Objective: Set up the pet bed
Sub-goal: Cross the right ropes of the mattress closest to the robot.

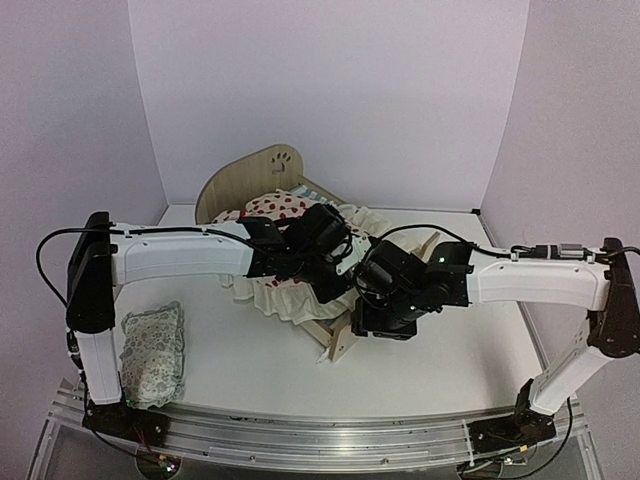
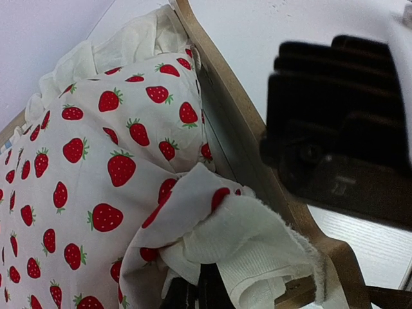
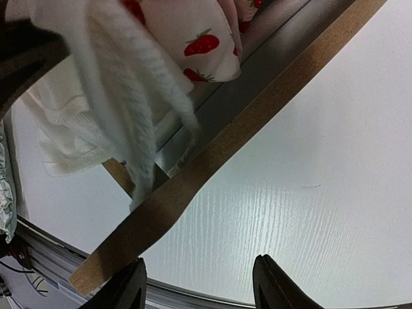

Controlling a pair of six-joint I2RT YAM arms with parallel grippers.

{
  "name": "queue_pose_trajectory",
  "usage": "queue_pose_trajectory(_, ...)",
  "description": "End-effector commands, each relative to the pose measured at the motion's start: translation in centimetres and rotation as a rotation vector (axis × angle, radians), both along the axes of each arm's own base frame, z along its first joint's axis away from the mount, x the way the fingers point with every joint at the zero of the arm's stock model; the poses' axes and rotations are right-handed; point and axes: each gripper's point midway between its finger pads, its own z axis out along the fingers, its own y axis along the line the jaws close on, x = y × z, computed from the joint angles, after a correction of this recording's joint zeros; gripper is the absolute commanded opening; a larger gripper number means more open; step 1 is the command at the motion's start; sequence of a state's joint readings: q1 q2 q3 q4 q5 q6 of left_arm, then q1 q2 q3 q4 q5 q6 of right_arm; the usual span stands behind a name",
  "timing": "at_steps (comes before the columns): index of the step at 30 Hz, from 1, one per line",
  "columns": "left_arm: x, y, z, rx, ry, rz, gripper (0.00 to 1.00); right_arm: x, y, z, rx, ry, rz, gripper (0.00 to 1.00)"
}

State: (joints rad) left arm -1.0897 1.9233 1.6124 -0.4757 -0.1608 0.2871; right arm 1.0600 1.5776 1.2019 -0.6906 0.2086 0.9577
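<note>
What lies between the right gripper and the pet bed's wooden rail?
Only bare white table, shown in the right wrist view, between the open right gripper and the pet bed rail.

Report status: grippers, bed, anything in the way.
Left gripper shut on blanket. Right gripper open, empty. Pet bed upright, blanket bunched across it. Pillow off bed, near left base.
</note>
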Motion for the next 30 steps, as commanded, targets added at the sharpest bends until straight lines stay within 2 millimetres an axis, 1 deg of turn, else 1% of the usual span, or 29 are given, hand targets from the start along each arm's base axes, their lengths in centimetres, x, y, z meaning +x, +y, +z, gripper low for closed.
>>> queue_pose_trajectory(1,-0.9,2.1,1.8,0.039,-0.002,-0.003,0.01,0.4,1.0,3.5,0.101,-0.060,0.001,0.58)
queue_pose_trajectory(4,-1.2,3.3,1.2,0.072,0.011,0.018,0.01,0.1,0.4,4.0,0.117,-0.066,-0.015,0.60)
queue_pose_trajectory(6,-1.4,4.0,1.3,0.072,0.016,0.034,0.01,-0.2,0.7,3.9,0.125,-0.054,-0.012,0.60)
queue_pose_trajectory(9,-1.4,4.9,2.0,0.052,0.008,0.061,0.03,-0.8,2.7,4.4,0.144,-0.053,0.038,0.61)
queue_pose_trajectory(12,-1.4,5.6,1.8,0.051,0.007,0.074,0.04,-1.2,4.5,4.3,0.136,-0.057,0.063,0.61)
queue_pose_trajectory(15,-1.2,6.3,1.2,0.061,0.010,0.096,0.04,-1.3,5.4,3.7,0.109,-0.080,0.061,0.62)
queue_pose_trajectory(18,-0.7,7.0,0.9,0.056,0.017,0.124,0.05,-1.2,5.9,2.9,0.075,-0.099,0.047,0.62)
queue_pose_trajectory(20,-0.6,7.1,0.7,0.053,0.026,0.130,0.05,-1.2,5.5,2.1,0.034,-0.119,0.028,0.63)
queue_pose_trajectory(22,-0.6,7.2,0.4,0.050,0.032,0.132,0.05,-0.9,4.7,1.3,-0.019,-0.155,0.008,0.62)
queue_pose_trajectory(23,-0.7,7.2,0.3,0.050,0.035,0.132,0.05,-0.6,4.4,0.9,-0.043,-0.174,0.005,0.60)
queue_pose_trajectory(25,-0.7,7.3,-0.1,0.047,0.046,0.138,0.05,-0.2,3.9,0.6,-0.077,-0.203,0.006,0.54)
queue_pose_trajectory(27,-0.9,7.3,-0.2,0.045,0.058,0.139,0.05,0.5,3.4,0.9,-0.112,-0.255,0.020,0.49)
queue_pose_trajectory(30,-1.1,7.3,-0.2,0.042,0.066,0.136,0.05,1.6,2.3,2.1,-0.169,-0.343,0.030,0.43)
